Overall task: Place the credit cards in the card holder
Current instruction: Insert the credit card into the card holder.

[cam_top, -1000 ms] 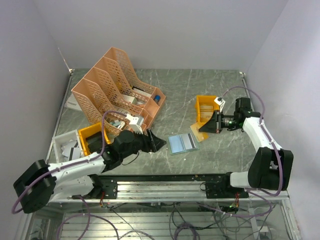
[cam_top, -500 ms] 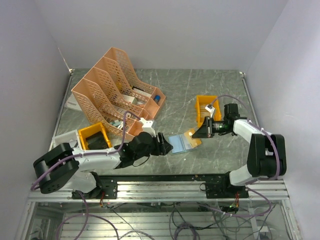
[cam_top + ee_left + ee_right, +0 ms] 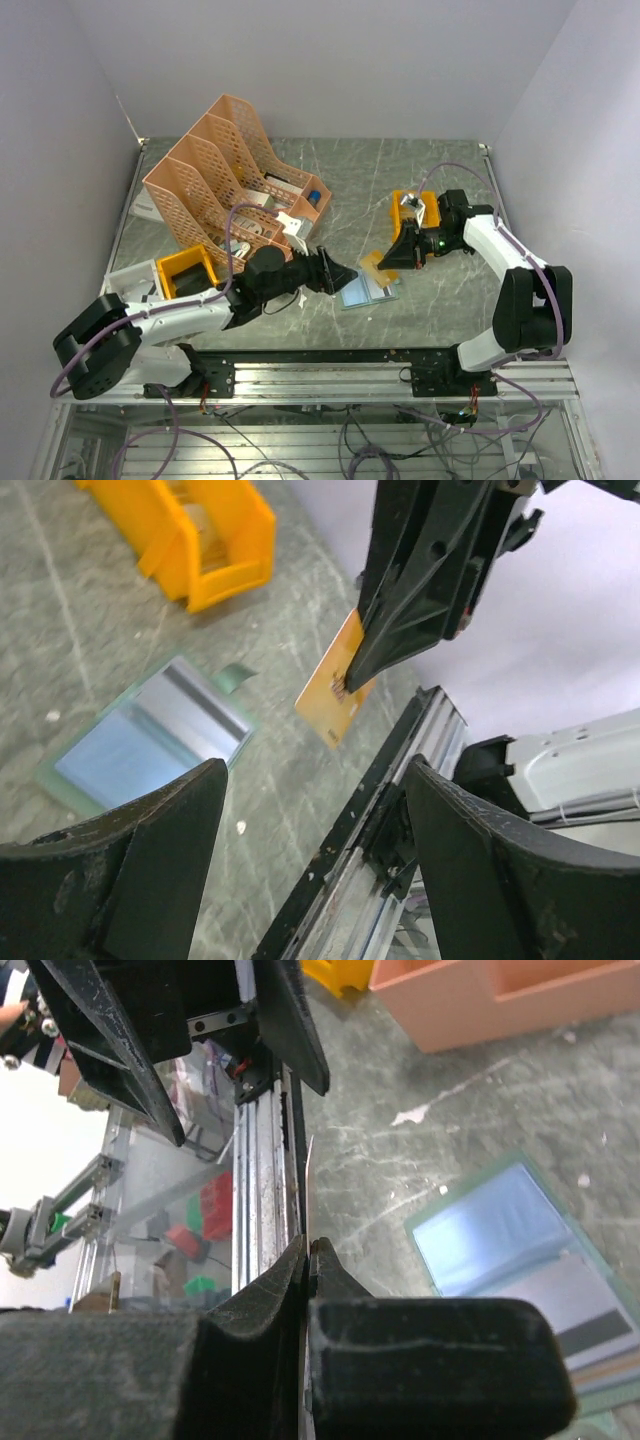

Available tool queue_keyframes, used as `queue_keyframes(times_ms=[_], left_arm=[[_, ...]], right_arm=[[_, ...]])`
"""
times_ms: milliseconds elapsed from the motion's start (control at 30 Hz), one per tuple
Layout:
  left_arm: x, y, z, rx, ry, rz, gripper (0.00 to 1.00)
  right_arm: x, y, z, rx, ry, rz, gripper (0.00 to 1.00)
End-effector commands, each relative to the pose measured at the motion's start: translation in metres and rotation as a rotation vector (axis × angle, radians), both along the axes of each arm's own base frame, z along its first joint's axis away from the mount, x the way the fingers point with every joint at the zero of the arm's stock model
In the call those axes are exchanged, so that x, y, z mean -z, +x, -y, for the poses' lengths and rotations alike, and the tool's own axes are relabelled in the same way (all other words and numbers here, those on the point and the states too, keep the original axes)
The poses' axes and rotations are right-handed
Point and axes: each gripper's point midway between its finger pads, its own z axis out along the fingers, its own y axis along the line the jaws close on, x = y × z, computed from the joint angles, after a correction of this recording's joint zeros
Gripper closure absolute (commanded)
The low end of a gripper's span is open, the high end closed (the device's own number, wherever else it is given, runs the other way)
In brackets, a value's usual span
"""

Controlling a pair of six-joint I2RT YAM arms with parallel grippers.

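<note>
A peach file rack [image 3: 225,175] stands with an orange bin [image 3: 186,268] just beside it.

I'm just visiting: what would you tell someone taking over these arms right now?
Left gripper: open, empty, near the card holder.
Right gripper: shut on an orange-tan credit card, held in the air close to the holder, which lies open.
Done: one card picked up.
Left: slot it in. Whether any cards are already inside, I cannot tell.
</note>
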Motion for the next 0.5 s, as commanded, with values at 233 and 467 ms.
queue_keyframes(times_ms=[233,467], left_arm=[[-0.050,-0.010,0.031,0.209,-0.111,0.142,0.32],[-0.043,-0.013,0.039,0.251,-0.106,0.130,0.44]], right_arm=[[-0.040,-0.029,-0.015,-0.128,0.078,0.146,1.00],[-0.042,-0.035,-0.019,-0.139,0.080,0.154,1.00]])
